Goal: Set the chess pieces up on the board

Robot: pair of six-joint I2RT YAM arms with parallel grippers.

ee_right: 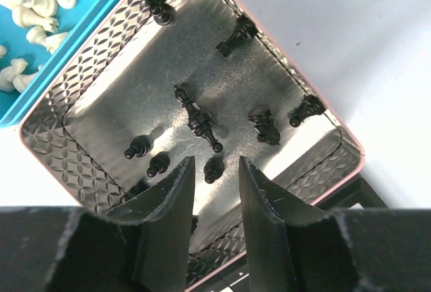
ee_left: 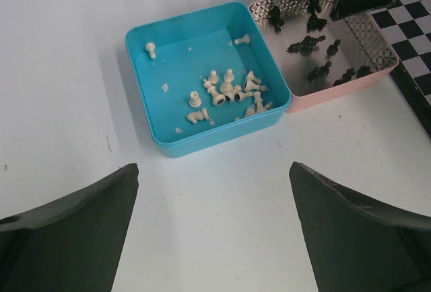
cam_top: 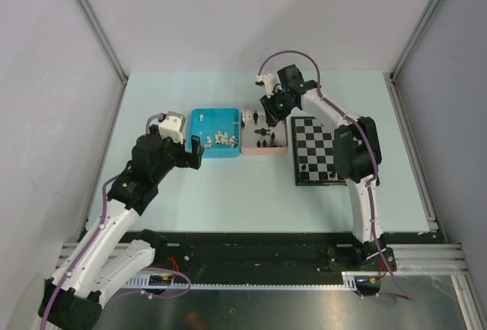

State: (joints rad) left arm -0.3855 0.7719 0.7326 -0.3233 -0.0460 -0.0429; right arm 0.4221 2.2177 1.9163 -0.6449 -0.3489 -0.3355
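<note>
Chess pieces of the black set sit directly under the right gripper [ee_right: 215, 161], whose fingers stand a narrow gap apart and hold nothing. In the wrist view a small pawn [ee_right: 213, 169] shows in that gap, down on the shiny floor of the pink tray [ee_right: 64, 151]. The fingers have not yet reached its level. Other black figures are scattered around it, some upright, and a tall figure [ee_right: 196, 118] lies flat.

They look light, hard and smooth, so I judge they would skid or topple on the metal if nudged. They are best pinched across the body just above the base, with both pads meeting it together.

Touching that tray is the blue tray [ee_left: 222, 132], which holds the white pieces [ee_left: 229, 90]. The left gripper [ee_left: 212, 167] hovers near it over the table [ee_left: 60, 70], spread wide and empty. The board [cam_top: 319, 140] lies just right of the pink tray and is mostly bare.
</note>
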